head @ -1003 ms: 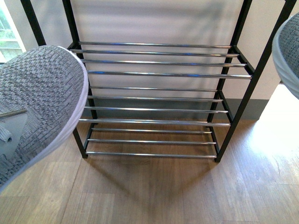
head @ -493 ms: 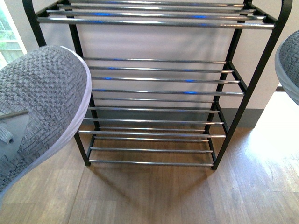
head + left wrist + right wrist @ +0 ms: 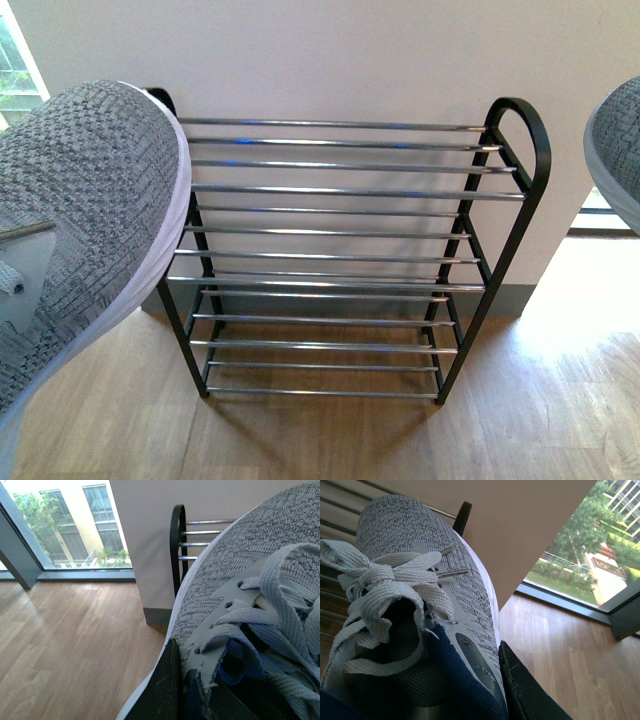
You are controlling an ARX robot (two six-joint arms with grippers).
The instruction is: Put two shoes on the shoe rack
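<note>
left shoe (image 3: 80,230), right shoe (image 3: 620,140), held aloft before shoe rack (image 3: 350,190), against wall (image 3: 330,50)

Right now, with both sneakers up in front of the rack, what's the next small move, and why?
Probably ease the right shoe forward and inward, over the top tier of the shoe rack. All its tiers look bare, and both this shoe and the left shoe hang in the air short of the rack, one at each side.
</note>
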